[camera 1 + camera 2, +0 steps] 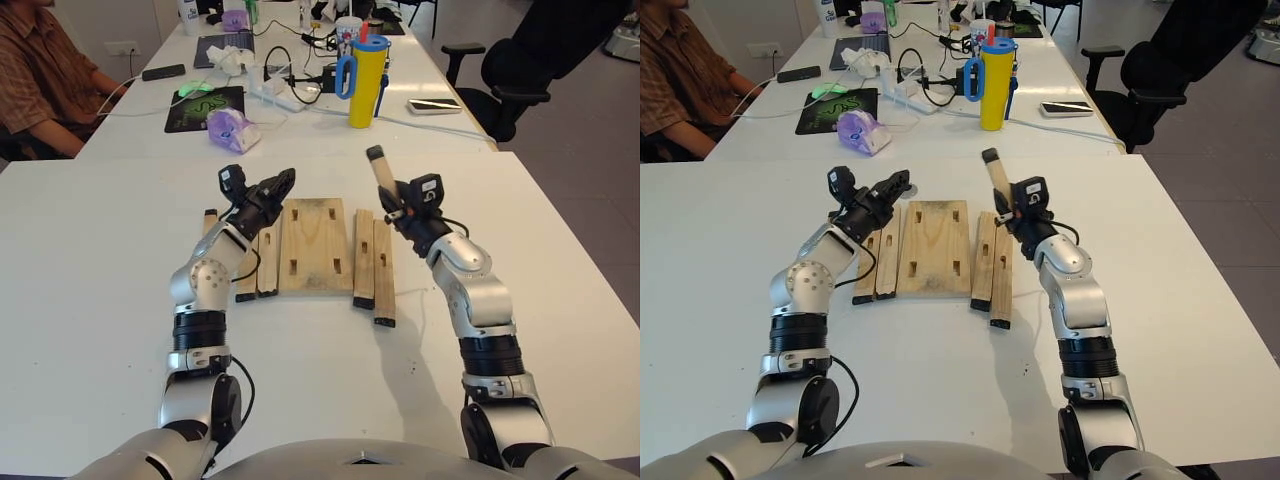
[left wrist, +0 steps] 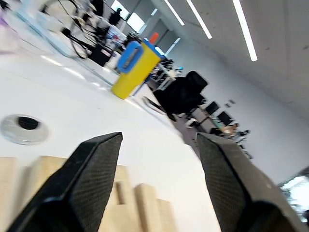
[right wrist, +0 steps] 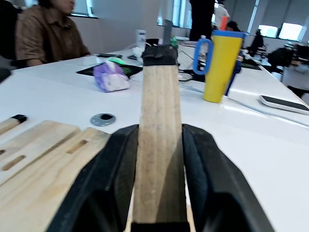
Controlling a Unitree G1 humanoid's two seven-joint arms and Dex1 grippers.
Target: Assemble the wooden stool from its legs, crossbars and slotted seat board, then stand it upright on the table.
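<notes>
1. right gripper [image 1: 390,205]: jaws pinched a wooden leg [image 1: 378,170], tilted up above the table [image 1: 90,260].
2. left gripper [image 1: 272,186]: jaws spread, empty, over the left slats [image 1: 262,268].
3. slotted seat board [image 1: 315,245] lay flat between the slats.
4. risk: the leg was gripped near one end, so it could pivot when pressed into a slot; the unheld board might skid.

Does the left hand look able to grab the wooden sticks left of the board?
Probably yes, once it turns down to them: the left hand is open but well above the table, pointing level away from those sticks, with nothing lying between them.
</notes>
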